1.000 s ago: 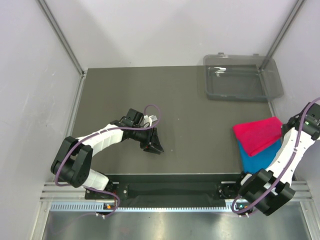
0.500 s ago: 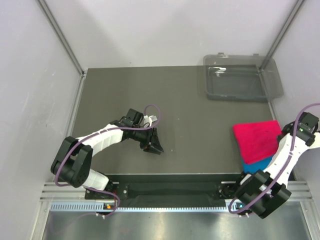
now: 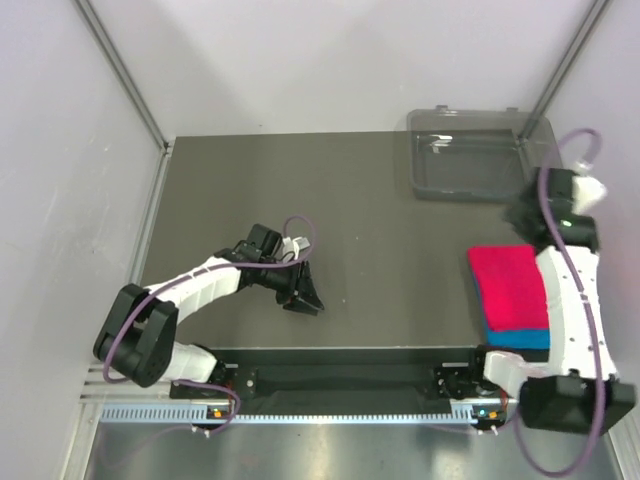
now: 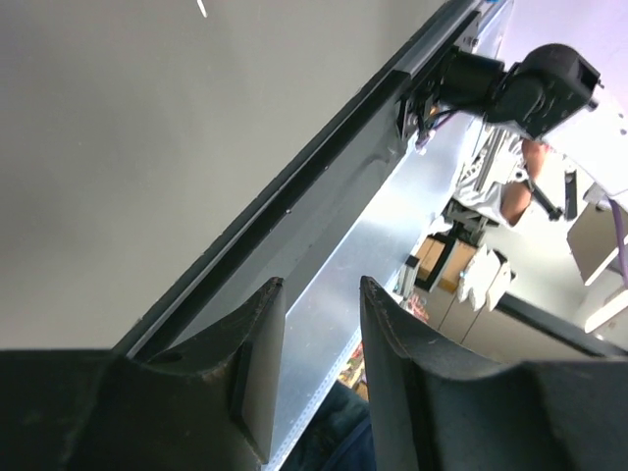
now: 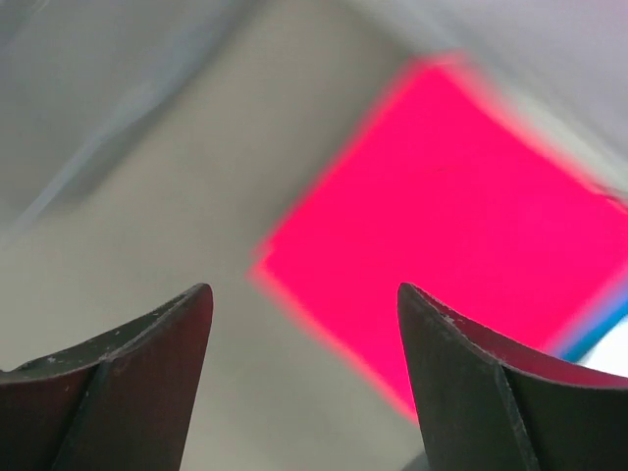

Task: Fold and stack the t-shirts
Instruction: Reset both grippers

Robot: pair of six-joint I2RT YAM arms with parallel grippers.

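The crimson-pink t-shirt lies folded flat on the folded sky-blue t-shirt at the table's right edge; only a blue strip shows along the near side. My right gripper hovers above the table just behind the stack, apart from it. In the right wrist view it is open and empty, with the pink t-shirt below and ahead and a blue sliver at the right. My left gripper rests low at the table's middle-left. In the left wrist view it is open with nothing between its fingers.
A clear grey plastic tray stands at the back right, just behind the right gripper. The table's near edge and metal rail run close in front of the left gripper. Grey walls enclose the table at left, back and right.
The right gripper opened and let go of the pink t-shirt, then swung up and back toward the tray. The pink t-shirt now lies square on the blue one. The left arm barely shifted.
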